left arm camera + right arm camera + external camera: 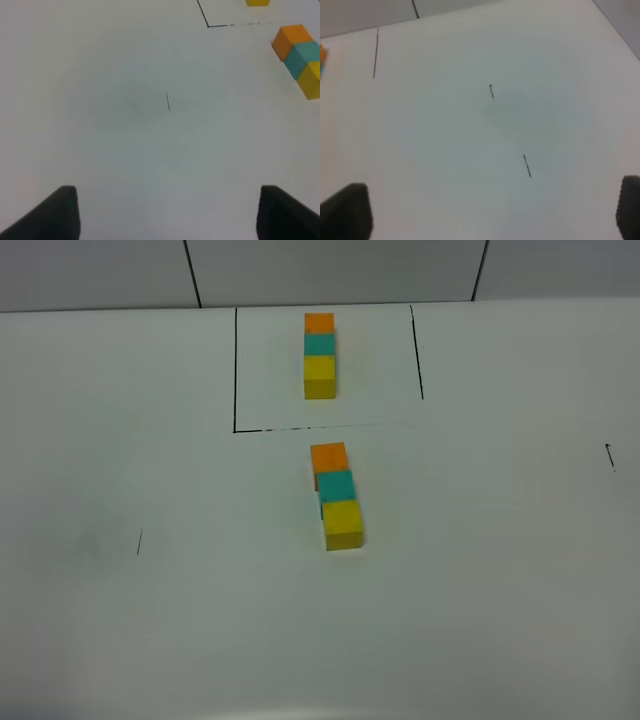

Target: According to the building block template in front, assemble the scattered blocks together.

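Observation:
The building block template [319, 355] is a row of orange, teal and yellow cubes inside a black drawn frame [235, 370] at the back. In front of it the scattered blocks lie joined in a slightly slanted row: orange [328, 456], teal [336, 485], yellow [342, 523]. The left wrist view shows that row at its edge, orange [291, 40] to yellow [314, 80]. My left gripper [167, 215] is open over bare table, far from the blocks. My right gripper [492, 212] is open too, holding nothing. Neither gripper appears in the exterior high view.
The white table [480, 620] carries short black pen marks at the left [139, 541] and right [609, 455]. A sliver of the template [322, 60] shows beside the frame's line [375, 52] in the right wrist view. A grey wall lies behind the table.

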`<control>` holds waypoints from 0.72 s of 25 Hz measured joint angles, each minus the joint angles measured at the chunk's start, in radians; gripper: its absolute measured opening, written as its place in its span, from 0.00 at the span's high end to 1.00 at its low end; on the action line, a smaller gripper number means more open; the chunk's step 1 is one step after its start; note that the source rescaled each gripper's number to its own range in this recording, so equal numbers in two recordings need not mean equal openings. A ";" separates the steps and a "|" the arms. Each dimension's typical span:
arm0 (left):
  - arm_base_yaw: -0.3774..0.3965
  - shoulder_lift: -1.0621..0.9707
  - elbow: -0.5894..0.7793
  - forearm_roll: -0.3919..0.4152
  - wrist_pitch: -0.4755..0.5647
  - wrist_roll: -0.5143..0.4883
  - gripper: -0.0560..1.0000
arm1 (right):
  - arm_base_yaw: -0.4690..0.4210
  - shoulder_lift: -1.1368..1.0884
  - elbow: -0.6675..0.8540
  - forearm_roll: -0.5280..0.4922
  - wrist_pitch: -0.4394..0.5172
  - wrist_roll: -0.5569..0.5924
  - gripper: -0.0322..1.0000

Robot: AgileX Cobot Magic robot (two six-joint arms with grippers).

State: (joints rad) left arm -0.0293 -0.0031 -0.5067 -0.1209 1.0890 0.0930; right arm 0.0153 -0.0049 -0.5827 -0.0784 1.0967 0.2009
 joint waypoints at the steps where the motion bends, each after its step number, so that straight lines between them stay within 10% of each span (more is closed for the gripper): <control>1: 0.000 0.000 0.000 0.000 0.000 0.000 0.37 | 0.000 0.000 0.007 0.001 -0.010 0.000 0.00; 18: 0.000 0.000 0.000 0.000 0.000 0.000 0.37 | 0.000 -0.003 0.059 -0.045 -0.003 -0.003 0.10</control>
State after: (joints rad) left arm -0.0293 -0.0031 -0.5067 -0.1209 1.0890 0.0930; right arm 0.0153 -0.0082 -0.5241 -0.1234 1.0940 0.1982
